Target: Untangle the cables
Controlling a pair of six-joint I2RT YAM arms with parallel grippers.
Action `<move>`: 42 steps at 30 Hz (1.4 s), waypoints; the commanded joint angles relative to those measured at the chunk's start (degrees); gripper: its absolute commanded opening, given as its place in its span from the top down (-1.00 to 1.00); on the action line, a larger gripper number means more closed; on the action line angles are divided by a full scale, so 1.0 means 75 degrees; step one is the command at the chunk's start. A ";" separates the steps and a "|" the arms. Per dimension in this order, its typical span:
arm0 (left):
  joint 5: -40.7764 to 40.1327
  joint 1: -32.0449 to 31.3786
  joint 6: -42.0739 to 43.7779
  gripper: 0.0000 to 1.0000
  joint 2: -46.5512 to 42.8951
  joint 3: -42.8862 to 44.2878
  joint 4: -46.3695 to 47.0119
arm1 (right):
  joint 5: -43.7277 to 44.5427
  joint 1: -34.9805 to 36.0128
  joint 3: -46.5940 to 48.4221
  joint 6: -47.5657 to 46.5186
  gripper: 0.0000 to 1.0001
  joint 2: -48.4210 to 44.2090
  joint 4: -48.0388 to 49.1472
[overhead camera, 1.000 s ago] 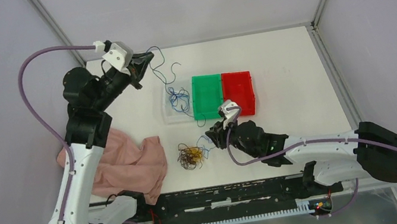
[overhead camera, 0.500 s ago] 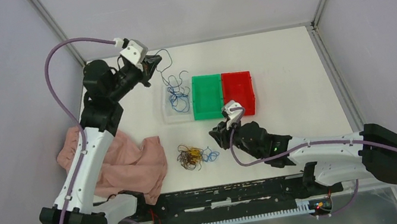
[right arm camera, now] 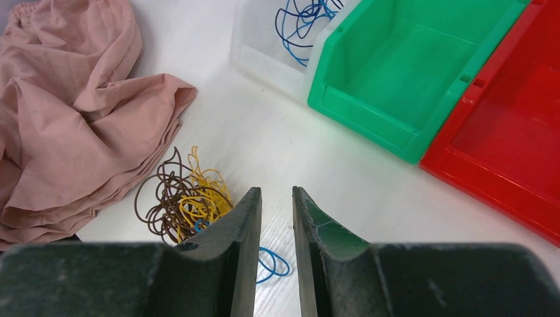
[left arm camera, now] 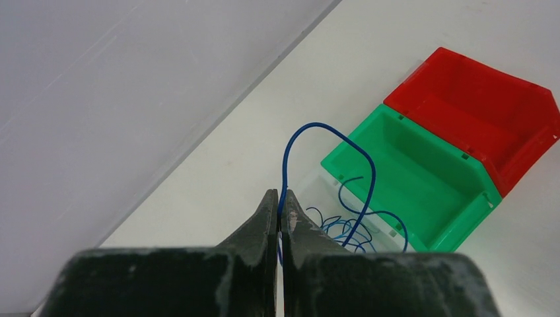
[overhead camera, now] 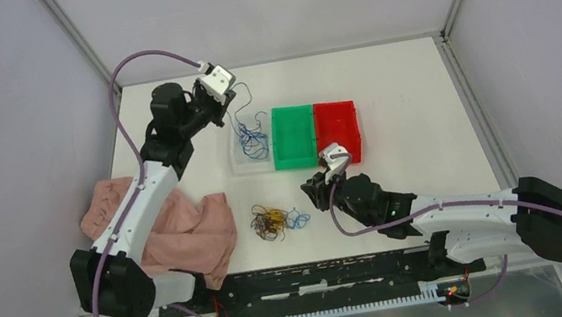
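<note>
**Left pincer (left arm camera: 278, 201) swings blue wire (left arm camera: 328, 129) over clear bin (overhead camera: 240, 165)**

Clamped shut on one blue wire, my left pincer has come down from higher up near the clear bin, so one strand looks freed. It arches up from the tips, its length running down into that bin. My right pincer (right arm camera: 277, 198), slightly parted and empty, hangs near the remaining cables (right arm camera: 188, 198) beside the pink cloth (right arm camera: 66, 99).

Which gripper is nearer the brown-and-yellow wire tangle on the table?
Right. The right gripper hovers just beside the tangle; the left gripper is far off by the clear bin, pinching a blue wire.
</note>
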 commanded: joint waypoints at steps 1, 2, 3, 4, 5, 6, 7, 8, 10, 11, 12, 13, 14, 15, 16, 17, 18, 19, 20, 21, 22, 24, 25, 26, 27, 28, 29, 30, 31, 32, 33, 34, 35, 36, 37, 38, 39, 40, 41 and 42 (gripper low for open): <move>-0.0153 -0.0159 0.0361 0.94 0.0343 0.0227 0.0507 | 0.0237 0.0020 -0.0034 -0.0151 0.40 -0.0153 0.0535; -0.0172 -0.0194 0.0239 0.94 0.0482 0.0326 0.0513 | 0.0217 0.0020 -0.0018 -0.0151 0.40 -0.0114 0.0543; -0.0164 -0.0219 0.0101 0.94 0.0625 0.0410 0.0538 | 0.0208 0.0025 -0.0010 -0.0157 0.40 -0.0092 0.0553; -0.0133 -0.0232 -0.0027 0.94 0.0762 0.0488 0.0542 | 0.0212 0.0028 -0.0004 -0.0180 0.40 -0.0070 0.0560; -0.0128 -0.0263 -0.0175 0.94 0.0907 0.0559 0.0563 | 0.0260 0.0029 -0.0023 -0.0194 0.40 -0.0072 0.0558; -0.0123 -0.0282 -0.0319 0.94 0.1017 0.0595 0.0605 | 0.0310 0.0021 -0.0034 -0.0204 0.40 -0.0091 0.0561; -0.0128 -0.0300 -0.0406 0.94 0.1127 0.0592 0.0641 | 0.0348 0.0010 -0.0060 -0.0216 0.40 -0.0126 0.0584; -0.0221 -0.0339 -0.0409 0.94 0.1219 0.0566 0.0647 | 0.0376 -0.0013 -0.0065 -0.0242 0.40 -0.0172 0.0605; -0.0481 -0.0477 -0.0257 0.94 0.1401 0.0433 0.0613 | 0.0406 -0.0077 -0.0057 -0.0255 0.41 -0.0242 0.0625; -0.0601 -0.0555 -0.0083 0.94 0.1506 0.0401 0.0535 | 0.0405 -0.0110 -0.0061 -0.0251 0.40 -0.0266 0.0645; -0.0844 -0.0635 0.0068 0.94 0.1615 0.0359 0.0460 | 0.0401 -0.0150 -0.0071 -0.0215 0.41 -0.0279 0.0671; -0.1113 -0.0706 0.0196 0.94 0.1741 0.0331 0.0443 | 0.0389 -0.0191 -0.0088 -0.0189 0.41 -0.0285 0.0711; -0.1424 -0.0755 0.0274 0.94 0.1881 0.0332 0.0423 | 0.0359 -0.0235 -0.0103 -0.0179 0.41 -0.0274 0.0734; -0.1706 -0.0771 0.0288 0.94 0.2029 0.0346 0.0435 | 0.0331 -0.0269 -0.0111 -0.0148 0.41 -0.0257 0.0779; -0.1940 -0.0766 0.0288 0.94 0.2153 0.0385 0.0436 | 0.0302 -0.0304 -0.0121 -0.0138 0.41 -0.0225 0.0802; -0.2187 -0.0743 0.0223 0.94 0.2264 0.0441 0.0437 | 0.0269 -0.0335 -0.0115 -0.0132 0.41 -0.0192 0.0792; -0.2296 -0.0668 0.0084 0.94 0.2325 0.0504 0.0419 | 0.0227 -0.0367 -0.0110 -0.0142 0.41 -0.0178 0.0783; -0.2272 -0.0546 -0.0087 0.94 0.2367 0.0577 0.0344 | 0.0204 -0.0391 -0.0109 -0.0152 0.41 -0.0170 0.0762; -0.2219 -0.0390 -0.0328 0.94 0.2373 0.0633 0.0295 | 0.0203 -0.0409 -0.0109 -0.0153 0.41 -0.0159 0.0769; -0.2164 -0.0242 -0.0543 0.94 0.2335 0.0657 0.0256 | 0.0206 -0.0433 -0.0119 -0.0146 0.41 -0.0141 0.0796; -0.2068 -0.0100 -0.0728 0.94 0.2299 0.0645 0.0244 | 0.0196 -0.0454 -0.0138 -0.0127 0.42 -0.0103 0.0841; -0.2033 0.0035 -0.0585 0.94 0.2152 0.0494 0.0203 | 0.0144 -0.0503 -0.0165 -0.0080 0.41 0.0009 0.0928; -0.2144 0.0060 -0.0458 0.94 0.2044 0.0336 0.0264 | 0.0121 -0.0511 -0.0157 -0.0056 0.42 0.0064 0.0989; -0.2180 0.0091 -0.0420 0.94 0.1940 0.0170 0.0349 | 0.0102 -0.0521 -0.0156 -0.0024 0.41 0.0122 0.1029; -0.2184 0.0116 -0.0355 0.94 0.1851 0.0042 0.0366 | 0.0095 -0.0520 -0.0157 0.0014 0.41 0.0163 0.1068; -0.2194 0.0120 -0.0307 0.94 0.1772 -0.0072 0.0344 | 0.0074 -0.0529 -0.0163 0.0035 0.41 0.0204 0.1111; -0.2196 0.0124 -0.0259 0.94 0.1718 -0.0173 0.0297 | 0.0040 -0.0539 -0.0163 0.0052 0.42 0.0241 0.1151; -0.2161 0.0123 -0.0196 0.94 0.1674 -0.0262 0.0251 | 0.0014 -0.0542 -0.0140 0.0081 0.42 0.0257 0.1147; -0.2150 0.0115 -0.0169 0.94 0.1642 -0.0336 0.0245 | 0.0002 -0.0544 -0.0133 0.0090 0.42 0.0265 0.1160; -0.2156 0.0099 -0.0150 0.94 0.1632 -0.0399 0.0240 | -0.0004 -0.0542 -0.0131 0.0101 0.42 0.0260 0.1164; -0.2151 0.0091 -0.0106 0.94 0.1630 -0.0414 0.0223 | -0.0009 -0.0551 -0.0132 0.0128 0.42 0.0246 0.1160; -0.2134 0.0064 -0.0055 0.94 0.1645 -0.0418 0.0206 | -0.0002 -0.0554 -0.0156 0.0149 0.42 0.0231 0.1175; -0.2096 0.0026 -0.0042 0.94 0.1678 -0.0409 0.0203 | 0.0004 -0.0547 -0.0169 0.0166 0.42 0.0224 0.1208; -0.2023 -0.0016 -0.0069 0.94 0.1734 -0.0348 0.0202 | -0.0002 -0.0553 -0.0178 0.0174 0.42 0.0229 0.1218; -0.1973 -0.0089 -0.0118 0.94 0.1822 -0.0288 0.0196 | 0.0001 -0.0555 -0.0179 0.0184 0.42 0.0235 0.1204; -0.1949 -0.0184 -0.0158 0.94 0.1928 -0.0193 0.0161 | 0.0003 -0.0561 -0.0179 0.0191 0.42 0.0230 0.1198; -0.1946 -0.0281 -0.0177 0.94 0.2084 -0.0094 0.0106 | 0.0011 -0.0559 -0.0185 0.0193 0.43 0.0219 0.1203; -0.1948 -0.0395 -0.0186 0.94 0.2208 0.0016 0.0057 | 0.0026 -0.0557 -0.0186 0.0180 0.43 0.0205 0.1182; -0.1934 -0.0490 -0.0225 0.94 0.2338 0.0119 0.0038 | 0.0075 -0.0562 -0.0203 0.0174 0.43 0.0193 0.1172; -0.1902 -0.0577 -0.0253 0.94 0.2469 0.0223 0.0006 | 0.0103 -0.0564 -0.0217 0.0171 0.43 0.0175 0.1179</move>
